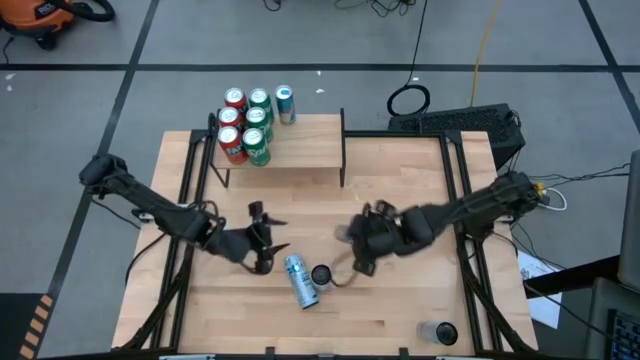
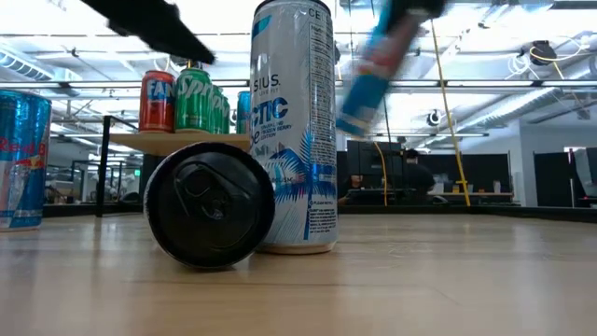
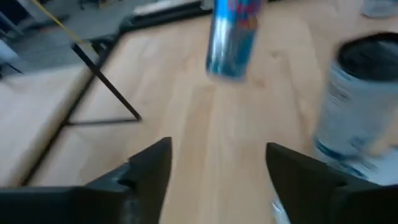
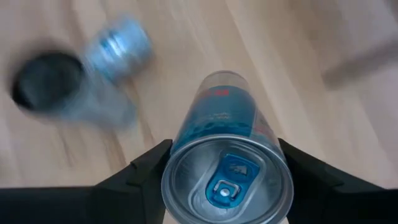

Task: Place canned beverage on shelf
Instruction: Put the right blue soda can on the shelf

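Red and green cans [image 1: 245,128] on pale-wood shelf [image 1: 300,145], seemingly blue-and-silver can [image 4: 227,155] between black fingers [image 4: 140,174]

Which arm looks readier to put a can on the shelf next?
The right: its gripper already clamps a blue can. The left gripper is open and empty, though the shelf sits nearer it.

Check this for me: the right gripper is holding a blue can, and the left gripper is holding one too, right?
Not quite. The right gripper does clamp the blue can, but the left gripper is open and empty, as the left wrist view shows: only bare wooden table lies between its fingers.
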